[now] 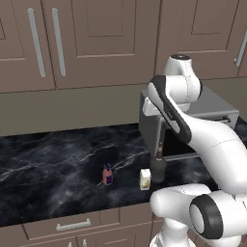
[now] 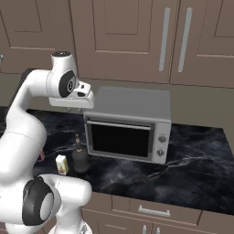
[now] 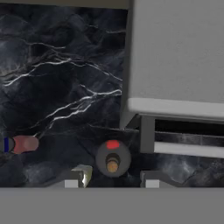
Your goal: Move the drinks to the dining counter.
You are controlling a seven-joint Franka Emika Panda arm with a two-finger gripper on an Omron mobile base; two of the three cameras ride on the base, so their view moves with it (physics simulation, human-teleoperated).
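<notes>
Task at its outset: the bottle (image 1: 157, 166), the carton (image 1: 144, 179) and the small pink bottle all stand on the black marble table (image 1: 53, 164) beside the toaster oven (image 2: 129, 122), none moved, while the hand (image 3: 112, 178) hovers above the bottle, part-open and holding nothing.

Lighting: even, diffuse, moderately dim; no distinct source visible. Shadows: soft dark patches on the black marble worktop (image 1: 58, 169) beneath the bottle (image 1: 157, 166), carton (image 1: 144, 179) and small pink bottle. Glare: none; white arm (image 1: 193, 125) reads brightest, mildly shaded. Sharpness: rendered, slightly soft and low-resolution throughout; hand view blurrier, small pink bottle smeared at the left edge. Distortion: none evident at edges.
</notes>
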